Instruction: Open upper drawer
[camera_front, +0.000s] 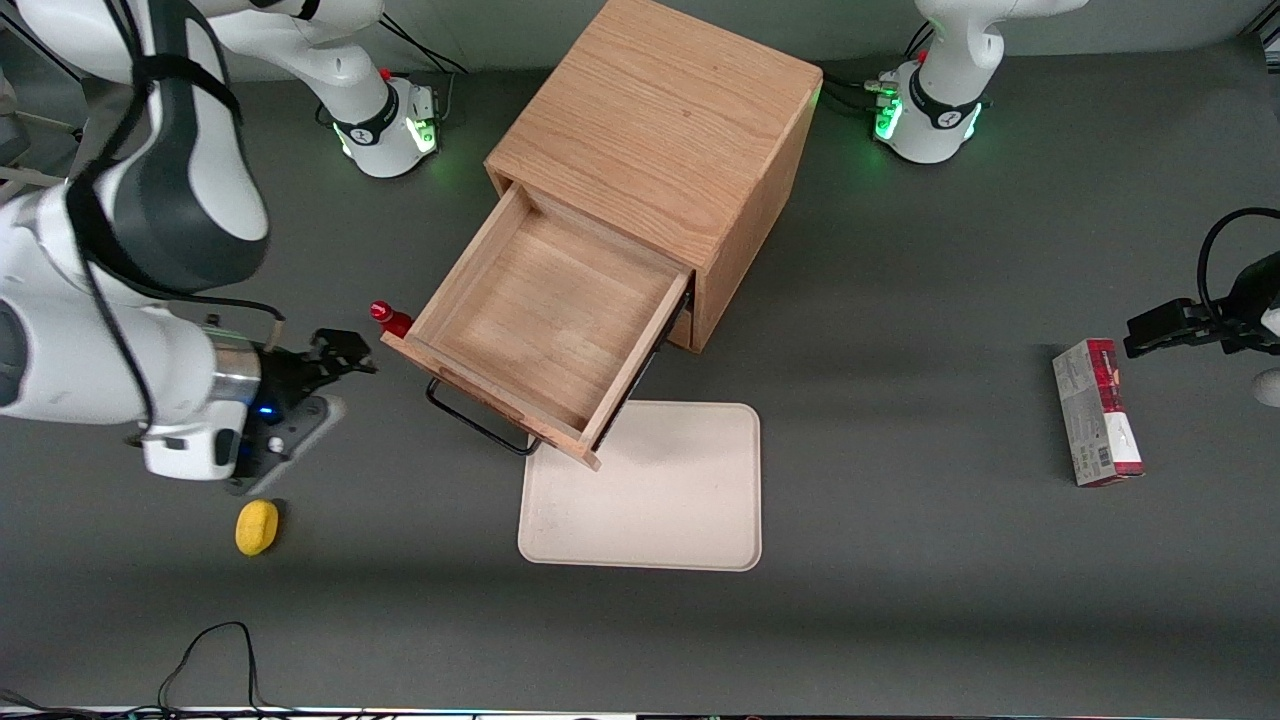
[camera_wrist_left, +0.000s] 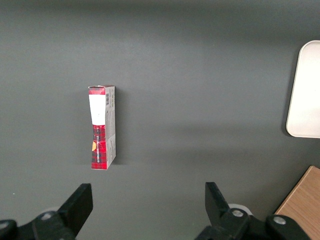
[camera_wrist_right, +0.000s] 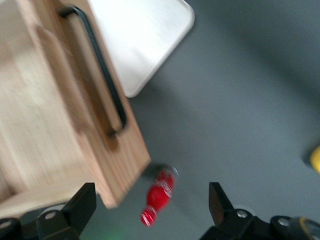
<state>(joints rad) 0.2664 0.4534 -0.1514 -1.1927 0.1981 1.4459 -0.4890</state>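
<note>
Upper drawer (camera_front: 545, 315) pulled well out of cabinet (camera_front: 660, 120), task apparently done; end effector (camera_front: 345, 355) spread, empty, beside drawer's handle (camera_front: 480, 425).

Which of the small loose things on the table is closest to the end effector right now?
The red bottle, standing beside the open upper drawer, is closest to the open end effector. The yellow object lies nearer the front camera, and the red box sits toward the parked arm's end.

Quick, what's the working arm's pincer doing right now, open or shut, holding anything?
Right pincer: open, holding nothing, beside the pulled-out upper drawer, off its black handle.
</note>
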